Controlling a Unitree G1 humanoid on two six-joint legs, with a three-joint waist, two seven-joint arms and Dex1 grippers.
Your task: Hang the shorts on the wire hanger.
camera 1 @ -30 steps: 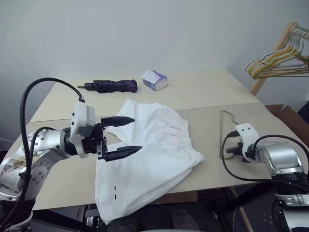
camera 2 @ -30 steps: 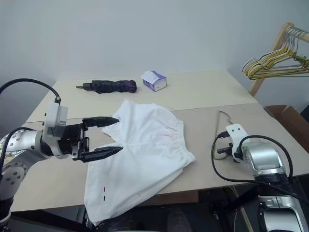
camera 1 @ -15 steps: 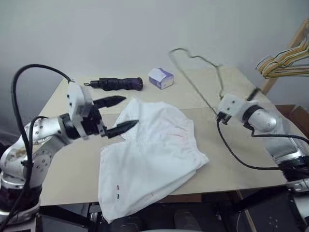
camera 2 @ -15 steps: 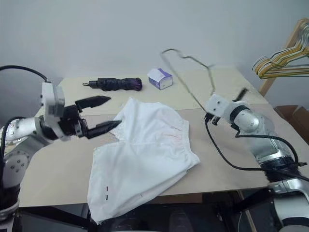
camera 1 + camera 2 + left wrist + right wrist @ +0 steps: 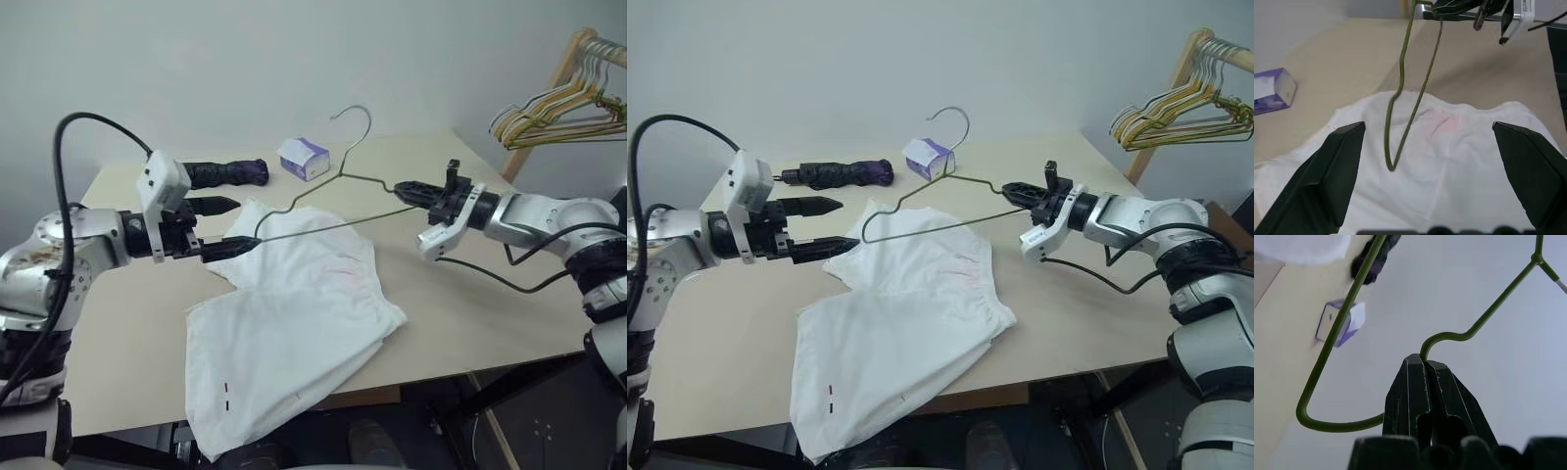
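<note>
- My right claw (image 5: 400,186) is clamped shut on the wire hanger (image 5: 313,201), gripping one corner of it, with the hanger raised off the counter (image 5: 460,294) and stretched across toward my left side.
- The hanger's far corner hangs above the shorts (image 5: 294,313), between the two fingers of my left claw (image 5: 223,227), with air on both sides (no contact that I can see).
- Left claw is spread wide and holds nothing, poised over the shorts' back-left edge.
- The shorts lie flat on the counter, one leg drooping over the front edge.
- Bare counter to the right of the shorts, under my right arm.
- Behind the shorts: a folded dark umbrella (image 5: 220,173) and a small purple-and-white box (image 5: 303,158), well clear of the hanger.
- Off the counter's back-right corner, a wooden rack (image 5: 549,93) with bunched hangers (image 5: 549,116).
</note>
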